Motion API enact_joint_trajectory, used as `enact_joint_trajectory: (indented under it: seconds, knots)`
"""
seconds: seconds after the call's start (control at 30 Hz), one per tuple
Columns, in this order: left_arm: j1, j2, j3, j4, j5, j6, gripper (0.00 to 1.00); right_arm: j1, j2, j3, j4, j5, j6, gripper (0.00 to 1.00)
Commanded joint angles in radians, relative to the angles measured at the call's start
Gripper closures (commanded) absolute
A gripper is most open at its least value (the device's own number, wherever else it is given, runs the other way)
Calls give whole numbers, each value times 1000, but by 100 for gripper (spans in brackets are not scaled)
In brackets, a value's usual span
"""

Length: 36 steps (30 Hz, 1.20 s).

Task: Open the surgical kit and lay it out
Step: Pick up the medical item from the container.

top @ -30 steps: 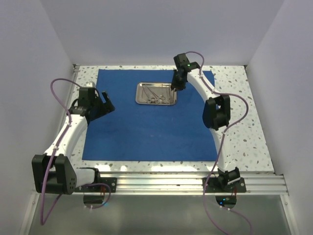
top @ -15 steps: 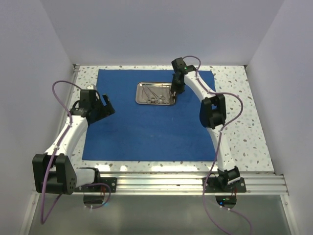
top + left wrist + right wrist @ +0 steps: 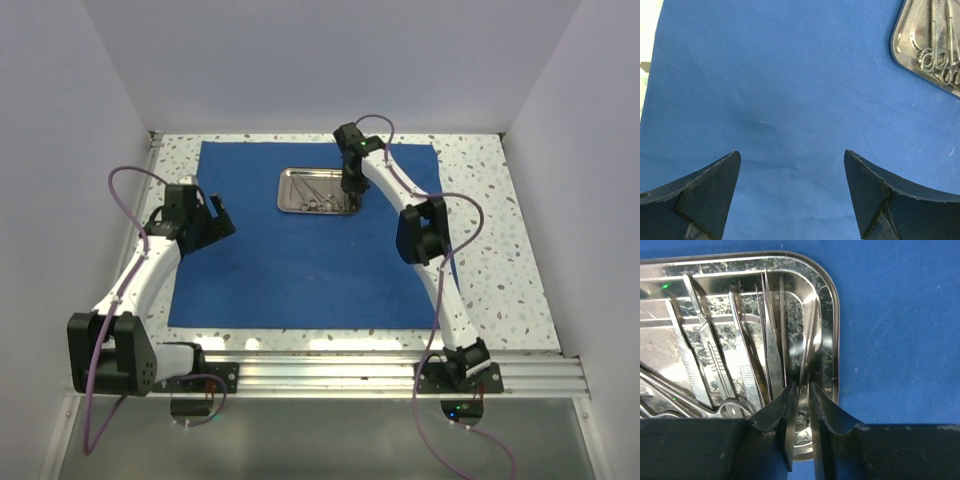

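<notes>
Right wrist: right claw (image 3: pixel 801 386), narrow, seemingly pinched a silver instrument (image 3: pixel 804 352) at tray's (image 3: pixel 833 315) 3 o'clock; left claw (image 3: pixel 791 152) gaped wide.

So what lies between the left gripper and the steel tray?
Only bare blue cloth between left gripper and steel tray, clearest in the left wrist view.

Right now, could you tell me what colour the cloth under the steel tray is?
Plain royal blue cloth; the top external view shows it best.

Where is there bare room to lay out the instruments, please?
Bare: the near half of the blue cloth, from the steel tray to its near edge. Crowded: the tray, right gripper inside; left gripper overhangs the left side.
</notes>
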Motion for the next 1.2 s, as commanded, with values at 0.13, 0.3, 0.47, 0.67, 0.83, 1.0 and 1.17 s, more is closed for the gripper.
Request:
enact_joint_trajectory:
  seconds: [0.13, 0.3, 0.47, 0.67, 0.83, 1.0, 1.17]
  knots:
    - [2, 19, -7, 6, -4, 31, 12, 26, 81, 13, -126, 95, -55, 94]
    - [2, 27, -2, 3, 9, 37, 12, 24, 67, 4, -120, 59, -67, 100]
    - [2, 32, 24, -13, 10, 40, 12, 24, -68, -14, -33, 32, -86, 100]
    - [2, 52, 87, -27, 3, 54, 12, 14, -319, -181, 18, 110, -107, 100]
    - [2, 87, 151, -39, -4, 58, 11, -6, -560, -477, 85, 140, -103, 100]
    - [2, 108, 168, -34, -7, 46, 11, -8, -840, -877, 121, 154, -60, 100]
    - [2, 131, 161, -22, 6, 26, 11, -8, -993, -1232, 176, 124, 2, 100]
